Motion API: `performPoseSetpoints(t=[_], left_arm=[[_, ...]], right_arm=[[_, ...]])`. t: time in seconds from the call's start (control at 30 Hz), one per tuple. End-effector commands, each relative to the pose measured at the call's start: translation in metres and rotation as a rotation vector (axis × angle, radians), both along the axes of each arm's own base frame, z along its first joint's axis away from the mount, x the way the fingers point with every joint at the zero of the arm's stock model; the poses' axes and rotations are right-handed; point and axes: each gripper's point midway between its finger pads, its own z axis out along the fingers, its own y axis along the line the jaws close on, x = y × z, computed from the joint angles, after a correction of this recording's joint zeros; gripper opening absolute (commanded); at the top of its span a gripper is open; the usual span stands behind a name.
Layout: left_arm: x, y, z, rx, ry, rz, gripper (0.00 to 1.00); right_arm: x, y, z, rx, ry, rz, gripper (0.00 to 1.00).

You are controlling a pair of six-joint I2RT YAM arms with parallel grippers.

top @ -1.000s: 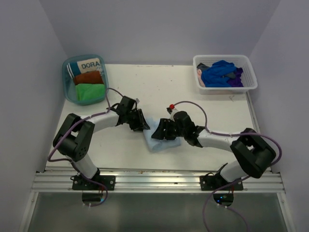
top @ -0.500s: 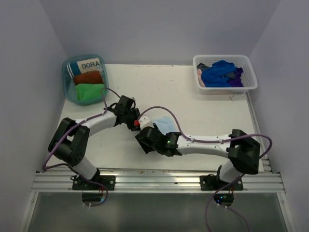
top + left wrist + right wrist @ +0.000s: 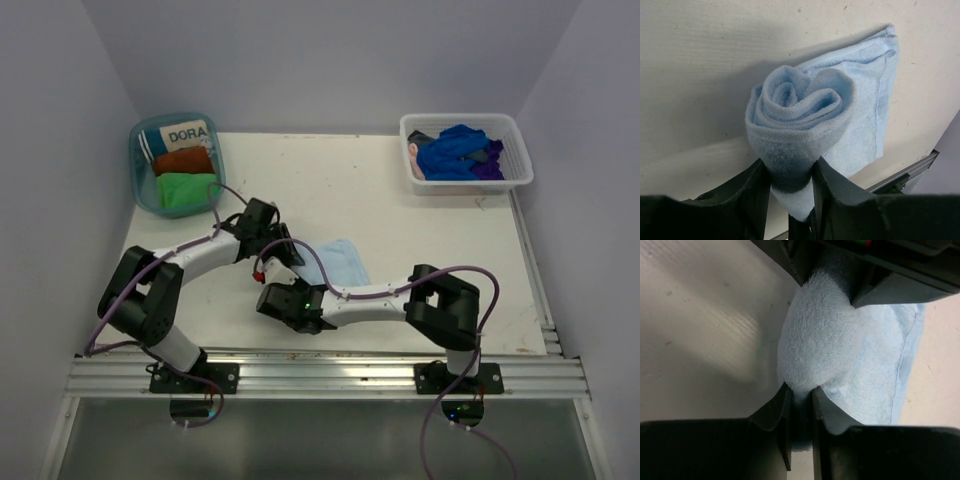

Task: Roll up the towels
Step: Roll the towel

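Note:
A light blue towel [image 3: 338, 260] lies near the table's middle, its left end rolled up. The left wrist view looks at the spiral end of that towel [image 3: 805, 105], and my left gripper [image 3: 790, 170] is partly open around the roll's lower edge. My right gripper [image 3: 800, 392] pinches the roll of the same towel [image 3: 825, 340] from the opposite side. From above, the left gripper [image 3: 285, 258] and right gripper [image 3: 275, 285] meet at the roll, which they mostly hide. More towels: green [image 3: 187, 190], rust-brown [image 3: 185, 160], dark blue [image 3: 455, 150], purple [image 3: 488, 170].
A teal bin [image 3: 139, 165] at the back left holds the green and rust-brown towels and a white "DORA" item [image 3: 185, 133]. A white basket [image 3: 520, 150] at the back right holds the dark blue and purple ones. The right forearm lies low along the table's front.
My right gripper turned at the towel, and its jaws closed on the rolled end. The left gripper stayed at the roll. More flat towel now shows to the right.

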Motion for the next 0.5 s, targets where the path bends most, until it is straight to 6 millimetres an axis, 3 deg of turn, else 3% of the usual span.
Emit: performPoseSetpoints(t=[0.0,0.1,0.27,0.47], left_arm=[[-0.003,-0.001,0.024,-0.077,-0.025,0.029,0.42],[0.002,0.014,0.032,-0.076,-0.056,0.075,0.51],[0.003,0.04,0.046,-0.069,-0.085,0.133,0.66],[0.01,0.056,0.065,-0.072,-0.139,0.177,0.76]], right_arm=[[0.013,0.014,0.02,0.051,-0.07,-0.012,0.12],[0.015,0.029,0.025,0.101,-0.063,0.018,0.04],[0.008,0.057,0.035,0.25,-0.004,0.086,0.03],[0.011,0.063,0.05,0.459,0.094,0.034,0.01]])
